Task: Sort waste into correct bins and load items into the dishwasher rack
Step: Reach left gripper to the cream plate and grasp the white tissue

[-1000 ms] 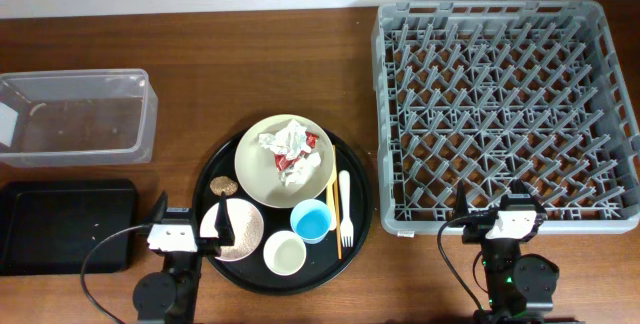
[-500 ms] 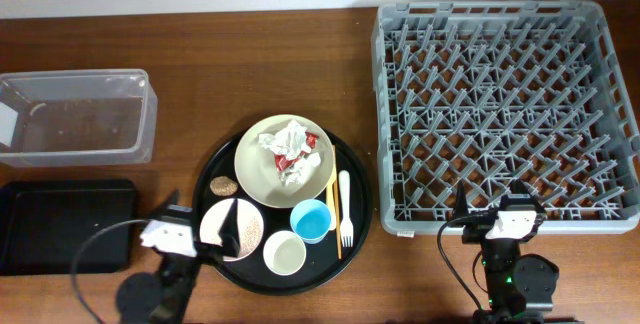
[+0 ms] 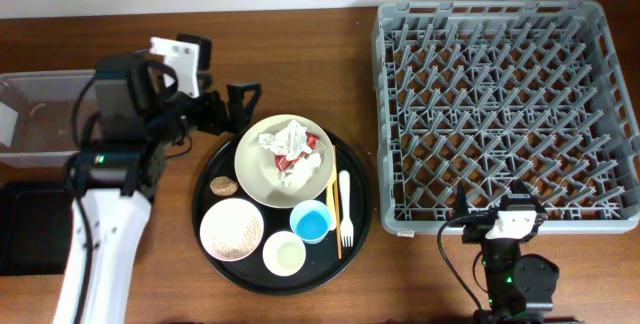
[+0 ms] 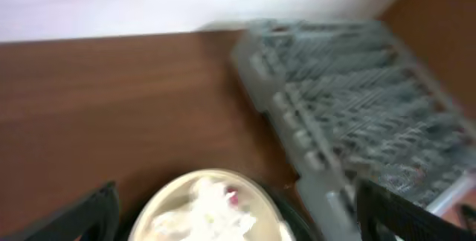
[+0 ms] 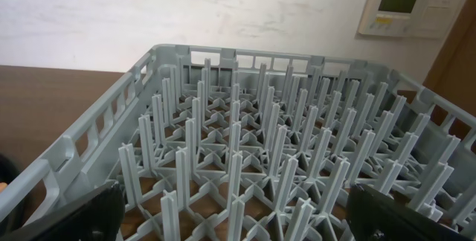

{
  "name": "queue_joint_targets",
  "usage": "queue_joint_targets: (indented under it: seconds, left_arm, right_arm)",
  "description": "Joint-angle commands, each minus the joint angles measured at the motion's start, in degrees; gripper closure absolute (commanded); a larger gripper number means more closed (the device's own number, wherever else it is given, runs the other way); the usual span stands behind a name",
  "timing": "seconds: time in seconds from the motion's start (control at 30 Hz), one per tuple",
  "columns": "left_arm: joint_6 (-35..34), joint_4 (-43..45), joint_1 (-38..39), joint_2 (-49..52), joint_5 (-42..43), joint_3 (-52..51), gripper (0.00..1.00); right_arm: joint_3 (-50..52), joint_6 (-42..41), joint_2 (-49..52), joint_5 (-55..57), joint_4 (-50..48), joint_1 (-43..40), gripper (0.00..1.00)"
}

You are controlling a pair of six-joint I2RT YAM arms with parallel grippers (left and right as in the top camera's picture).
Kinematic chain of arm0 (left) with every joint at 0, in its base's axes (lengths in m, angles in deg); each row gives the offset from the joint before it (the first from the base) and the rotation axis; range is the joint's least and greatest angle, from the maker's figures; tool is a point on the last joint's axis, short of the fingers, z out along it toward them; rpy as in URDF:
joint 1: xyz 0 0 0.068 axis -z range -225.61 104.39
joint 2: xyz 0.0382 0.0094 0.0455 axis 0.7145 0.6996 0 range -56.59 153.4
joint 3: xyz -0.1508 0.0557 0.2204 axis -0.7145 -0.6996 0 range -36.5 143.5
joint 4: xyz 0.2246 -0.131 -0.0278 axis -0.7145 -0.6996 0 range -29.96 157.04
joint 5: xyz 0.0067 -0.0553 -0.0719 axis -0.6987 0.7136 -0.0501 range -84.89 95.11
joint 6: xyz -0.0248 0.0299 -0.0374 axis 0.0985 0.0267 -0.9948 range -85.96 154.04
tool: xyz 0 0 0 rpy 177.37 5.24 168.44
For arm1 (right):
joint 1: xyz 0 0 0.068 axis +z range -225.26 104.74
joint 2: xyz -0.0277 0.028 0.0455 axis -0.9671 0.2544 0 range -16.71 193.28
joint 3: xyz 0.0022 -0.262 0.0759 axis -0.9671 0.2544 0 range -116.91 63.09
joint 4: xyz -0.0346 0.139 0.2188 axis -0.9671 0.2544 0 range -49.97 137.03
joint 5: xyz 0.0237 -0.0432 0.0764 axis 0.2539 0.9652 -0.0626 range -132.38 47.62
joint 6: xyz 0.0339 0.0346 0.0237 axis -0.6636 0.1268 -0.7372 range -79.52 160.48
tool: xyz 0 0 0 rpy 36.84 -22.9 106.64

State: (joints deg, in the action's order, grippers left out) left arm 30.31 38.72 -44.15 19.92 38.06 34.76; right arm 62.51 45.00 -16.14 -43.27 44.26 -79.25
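- Left claw [image 3: 247, 102]: jaws apart, empty, at plate's [image 3: 256, 172] 10 o'clock
- Right claw [image 3: 500, 209]: jaws apart, idle at rack's [image 3: 500, 12] 6 o'clock
- Tissues [image 3: 287, 142]: heaped mid-plate, wrapper [image 3: 312, 140] at their 3 o'clock
- Step: centre over tissues, pinch high, spare the wrapper
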Motion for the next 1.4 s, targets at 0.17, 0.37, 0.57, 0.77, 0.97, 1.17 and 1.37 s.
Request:
queue_joint_targets:
  seconds: [0.17,0.37,0.57,0.77,0.97,1.17,1.37]
  left_arm:
    - [-0.6,-6.6,8.1,12.7,-16.6,0.9,0.11]
    - [-4.6,-8.6,17.2,19.9,-30.4,0.9,0.17]
    - [-4.6,-3.9,17.5,29.5,-30.4,0.9,0.21]
    - [-4.6,-2.3,17.5,29.7,-30.4,0.9,0.67]
    - [-4.6,-3.4,17.5,29.7,-30.4,0.3,0.57]
    - [-4.6,-3.1,17.5,29.7,-30.4,0.2,0.49]
    - [-4.6,-2.7,17.5,29.7,-30.4,0.1,0.5]
  right_arm:
    - [0.3,-0.2,-0.3,0.3,0.3,-0.2,0.01]
    - [0.3,-0.2,-0.3,0.3,0.3,-0.2,0.02]
    - [0.3,-0.2,-0.3,0.3,0.3,-0.2,0.02]
    - [0.3,-0.2,-0.3,0.3,0.3,-0.2,0.02]
    - [0.3,-0.2,-0.3,0.3,0.3,-0.2,0.02]
    - [0.3,-0.3,-0.3,0.3,0.3,-0.2,0.02]
    - [0.3,-0.3,-0.3,0.3,0.3,-0.2,0.02]
